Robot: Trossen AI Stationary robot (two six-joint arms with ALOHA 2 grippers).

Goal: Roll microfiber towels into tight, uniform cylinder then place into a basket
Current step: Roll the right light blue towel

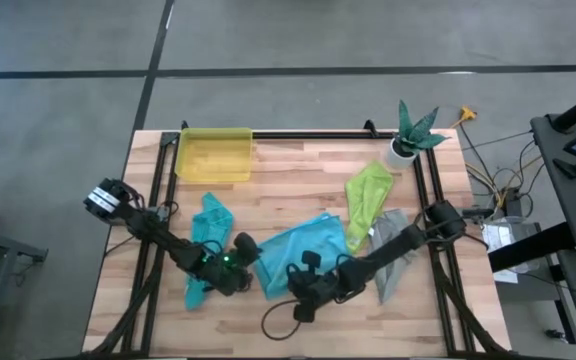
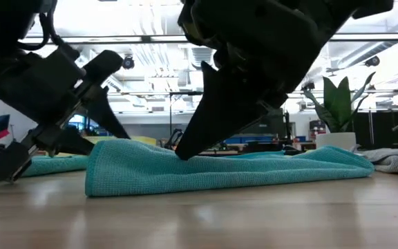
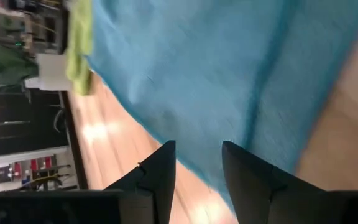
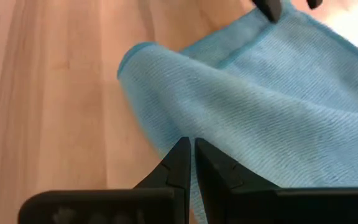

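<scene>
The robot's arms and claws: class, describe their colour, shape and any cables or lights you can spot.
Both arms are black, slim, jointed links. The left claw carries a small green light beside it; a black cable loops on the table by the right claw. Each claw ends in two dark, pointed, wedge-shaped fingers.

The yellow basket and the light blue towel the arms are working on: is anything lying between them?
No. In the high view, only bare wooden table lies between the yellow basket and the light blue towel; the teal towel sits off to one side.

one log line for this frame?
stage: rolling | right gripper: shut on light blue towel | left gripper: open at its edge | basket: empty
</scene>
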